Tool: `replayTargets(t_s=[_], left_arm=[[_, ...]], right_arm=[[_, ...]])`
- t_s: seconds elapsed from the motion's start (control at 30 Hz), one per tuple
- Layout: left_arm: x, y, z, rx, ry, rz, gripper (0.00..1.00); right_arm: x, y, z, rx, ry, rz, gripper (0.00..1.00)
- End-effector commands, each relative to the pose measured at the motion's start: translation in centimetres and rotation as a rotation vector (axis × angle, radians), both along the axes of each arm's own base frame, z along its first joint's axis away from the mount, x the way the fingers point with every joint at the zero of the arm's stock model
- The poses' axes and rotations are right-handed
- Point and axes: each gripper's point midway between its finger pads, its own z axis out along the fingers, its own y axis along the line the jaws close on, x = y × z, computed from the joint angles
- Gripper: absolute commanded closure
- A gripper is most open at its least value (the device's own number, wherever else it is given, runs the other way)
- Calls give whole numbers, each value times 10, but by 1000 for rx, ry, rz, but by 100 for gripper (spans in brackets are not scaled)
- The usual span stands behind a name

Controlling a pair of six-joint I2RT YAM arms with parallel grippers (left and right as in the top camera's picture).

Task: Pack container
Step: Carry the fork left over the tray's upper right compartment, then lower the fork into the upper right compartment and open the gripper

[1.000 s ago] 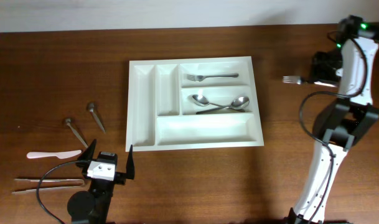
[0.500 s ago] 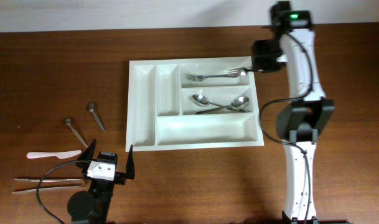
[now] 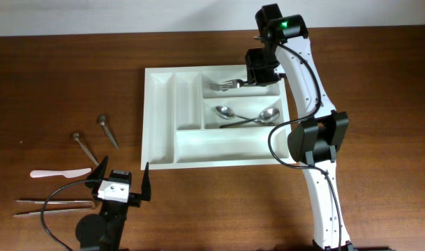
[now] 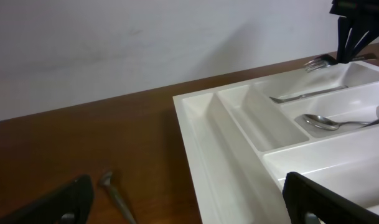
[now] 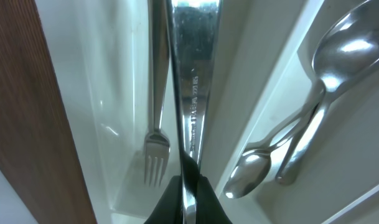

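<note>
Right arm point(image 3: 306, 70) arched over white plastic cutlery tray point(image 3: 160, 118); right pincer point(image 3: 254, 75) clamped on silver metal fork point(image 5: 190, 81), second fork point(image 5: 155, 149) beneath; left pincer point(image 3: 123, 176) gaping.

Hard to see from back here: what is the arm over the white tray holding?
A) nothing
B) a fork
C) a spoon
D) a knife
B: the right gripper is shut on a fork, held above a second fork lying in the tray.
</note>
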Motion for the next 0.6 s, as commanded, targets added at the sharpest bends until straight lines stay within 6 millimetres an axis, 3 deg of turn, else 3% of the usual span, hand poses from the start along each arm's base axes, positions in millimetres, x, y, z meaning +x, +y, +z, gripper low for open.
replayTargets(t_s=[0.0, 0.57], left_arm=[[0, 2, -2, 10, -4, 9, 1], [0, 2, -2, 10, -4, 9, 1]], right_arm=[[3, 2, 8, 5, -20, -31, 96], [-1, 13, 4, 19, -1, -20, 92]])
